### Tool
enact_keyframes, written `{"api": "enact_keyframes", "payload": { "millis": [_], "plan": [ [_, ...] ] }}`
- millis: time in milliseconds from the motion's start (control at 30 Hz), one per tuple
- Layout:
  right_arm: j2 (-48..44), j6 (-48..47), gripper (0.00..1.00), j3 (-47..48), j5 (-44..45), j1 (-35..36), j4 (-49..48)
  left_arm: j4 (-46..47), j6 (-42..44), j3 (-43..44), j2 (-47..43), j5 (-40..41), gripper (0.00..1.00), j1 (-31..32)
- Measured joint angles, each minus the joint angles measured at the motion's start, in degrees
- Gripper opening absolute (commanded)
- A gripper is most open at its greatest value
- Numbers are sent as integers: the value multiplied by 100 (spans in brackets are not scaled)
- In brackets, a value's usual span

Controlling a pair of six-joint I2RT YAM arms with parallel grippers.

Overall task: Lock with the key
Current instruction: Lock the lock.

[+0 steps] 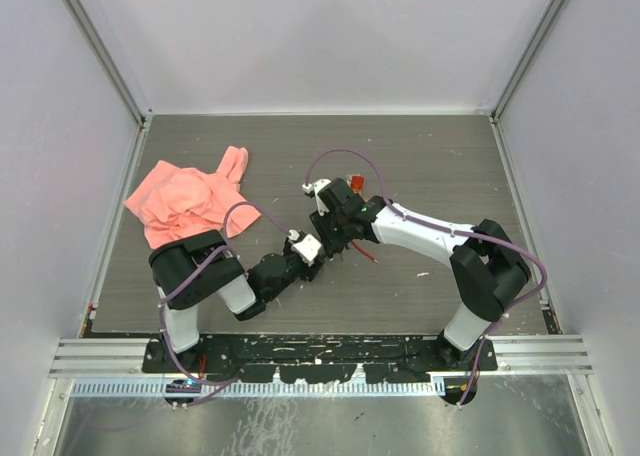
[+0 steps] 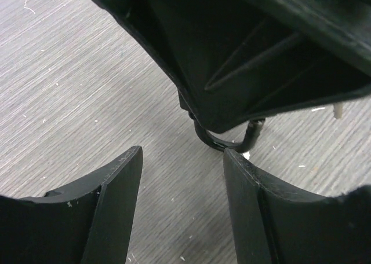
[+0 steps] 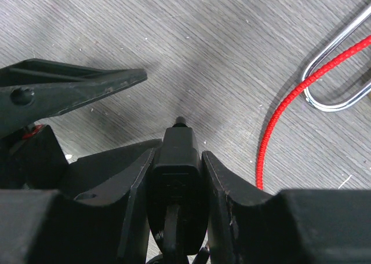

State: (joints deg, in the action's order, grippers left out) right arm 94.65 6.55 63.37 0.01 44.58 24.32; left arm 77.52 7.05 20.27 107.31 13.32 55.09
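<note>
Right now the right claw [image 3: 179, 155] is clamped on a black piece [image 3: 177, 183]. Both pads pin it, and a short stub [image 3: 181, 123] pokes out past the fingertips toward the tabletop [image 3: 232, 44]. Whether that piece is the key's plastic head or the body of the lock, I cannot tell. Ahead and to the right of this claw, a chrome loop [image 3: 305, 85] and a red cord [image 3: 262, 154] lie flat on the tabletop, apart from the pads.

The left claw [image 2: 182, 154] has its jaws apart, with only bare tabletop between them. Just ahead of its tips, a thin dark wire loop [image 2: 217, 143] on the black piece sticks out past the right claw's fingertips, close to the right-hand finger.

By its looks, the black piece is small, light and rigid. Its smooth sides could twist in a pinch, so the flat faces are the place to hold it. The wire loop should be stiff and held steady with the black piece, and taking it squarely across the bend seems safest. The cord looks limp and may drag.
</note>
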Motion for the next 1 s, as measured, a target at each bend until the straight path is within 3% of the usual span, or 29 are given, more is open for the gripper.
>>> {"api": "enact_keyframes", "payload": {
  "millis": [767, 1000],
  "plan": [
    [24, 328, 1, 0, -302, -83, -13, 68, -581, 243, 273, -109, 54, -42],
    [35, 398, 1, 0, -393, -153, -9, 120, -634, 118, 238, 4, 71, -46]
  ]
}}
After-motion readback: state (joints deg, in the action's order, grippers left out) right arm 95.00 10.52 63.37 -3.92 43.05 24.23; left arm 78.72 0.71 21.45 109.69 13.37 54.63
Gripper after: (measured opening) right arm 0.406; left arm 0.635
